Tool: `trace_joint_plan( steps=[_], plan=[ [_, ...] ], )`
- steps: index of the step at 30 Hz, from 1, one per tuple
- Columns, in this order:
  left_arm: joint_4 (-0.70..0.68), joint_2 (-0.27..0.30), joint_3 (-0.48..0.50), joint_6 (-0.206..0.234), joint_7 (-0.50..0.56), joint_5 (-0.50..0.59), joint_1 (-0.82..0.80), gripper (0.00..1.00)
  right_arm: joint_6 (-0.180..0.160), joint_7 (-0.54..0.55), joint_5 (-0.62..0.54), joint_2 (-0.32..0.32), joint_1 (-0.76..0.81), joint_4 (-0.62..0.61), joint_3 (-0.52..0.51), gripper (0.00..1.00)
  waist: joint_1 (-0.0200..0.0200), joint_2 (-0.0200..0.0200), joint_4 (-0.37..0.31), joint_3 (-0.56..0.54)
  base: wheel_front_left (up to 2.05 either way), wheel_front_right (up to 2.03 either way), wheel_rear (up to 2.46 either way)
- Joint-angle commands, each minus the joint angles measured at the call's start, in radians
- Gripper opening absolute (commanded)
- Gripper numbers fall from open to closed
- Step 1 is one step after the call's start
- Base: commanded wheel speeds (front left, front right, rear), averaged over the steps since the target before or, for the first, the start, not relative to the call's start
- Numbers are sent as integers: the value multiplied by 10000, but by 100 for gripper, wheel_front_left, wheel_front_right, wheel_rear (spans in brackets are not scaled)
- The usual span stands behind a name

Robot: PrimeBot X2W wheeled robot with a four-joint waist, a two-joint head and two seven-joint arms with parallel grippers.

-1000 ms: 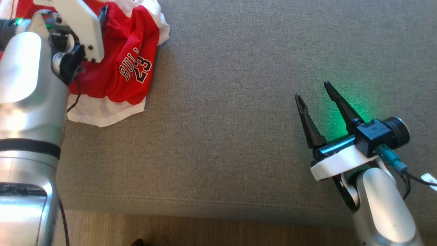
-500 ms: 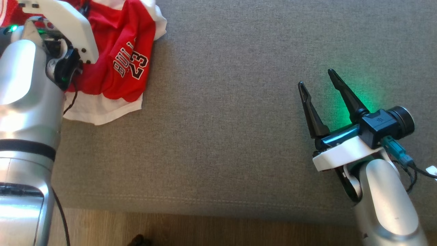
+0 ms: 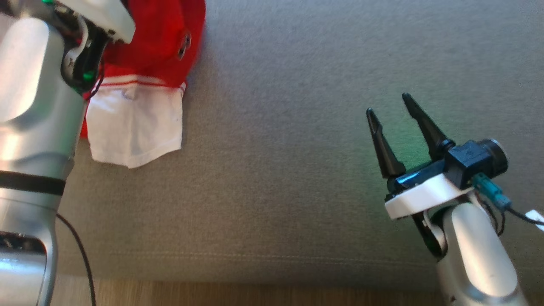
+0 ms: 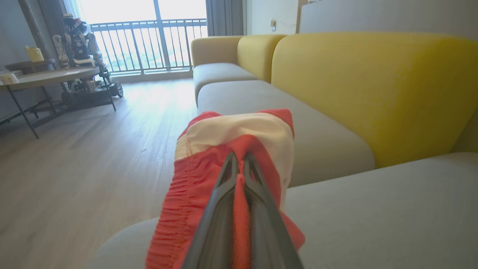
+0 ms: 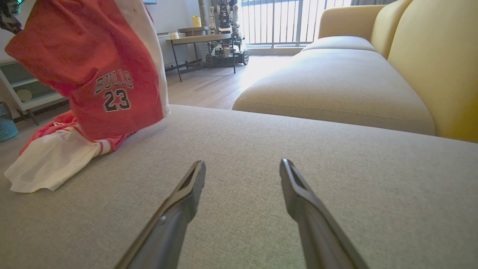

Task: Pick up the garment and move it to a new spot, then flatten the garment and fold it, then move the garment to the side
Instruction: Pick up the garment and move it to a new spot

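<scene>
The pick-up is under way: the left hand (image 4: 239, 158) is clamped on the red garment (image 5: 93, 74), half raised at the sofa's (image 3: 297, 127) left end, while the right hand (image 3: 388, 104) is apart and empty; next it likely needs carrying across.

Grey sofa cushion (image 3: 297, 178), red-and-white garment (image 3: 131, 127) partly on it

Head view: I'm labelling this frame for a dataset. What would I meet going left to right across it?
left forearm → garment, red and white → grey sofa cushion → right gripper, fingers spread apart.
</scene>
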Motion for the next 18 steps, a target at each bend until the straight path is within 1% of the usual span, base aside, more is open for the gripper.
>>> trace_joint_plan(
  steps=[1,4,6,7,8,9,12,18],
  plan=[
    [-668,548,232,10,-189,-190,-639,0,-2,-93,179,28,233,-286,308,100,0,-1,-437,-507,0,0,0],
    [-1348,484,149,10,-157,-539,-686,0,-2,-93,466,28,273,-428,424,100,0,-1,-974,-820,0,0,0],
    [-1745,483,105,10,-59,-667,-671,0,-2,-93,681,28,272,-608,521,100,0,-1,-1467,-980,0,0,0],
    [-1745,483,105,10,-59,-667,-671,0,-2,-93,681,28,272,-608,521,100,0,-1,-1467,-980,0,0,0],
    [-2105,440,50,29,83,-735,-617,0,-2,-93,847,28,290,-817,566,100,0,-1,-1994,-1084,0,0,0],
    [-2105,440,50,29,83,-735,-617,0,-2,-93,847,28,290,-817,566,100,0,-1,-1994,-1084,0,0,0],
    [-2620,340,-43,166,259,-763,-492,0,-2,-93,1070,28,295,-1206,544,100,0,-1,-2875,-1101,0,0,0],
    [-3232,49,-357,641,488,-642,-27,0,-2,-93,1347,28,330,-1844,411,100,0,-1,-4598,-774,0,0,0]
  ],
)
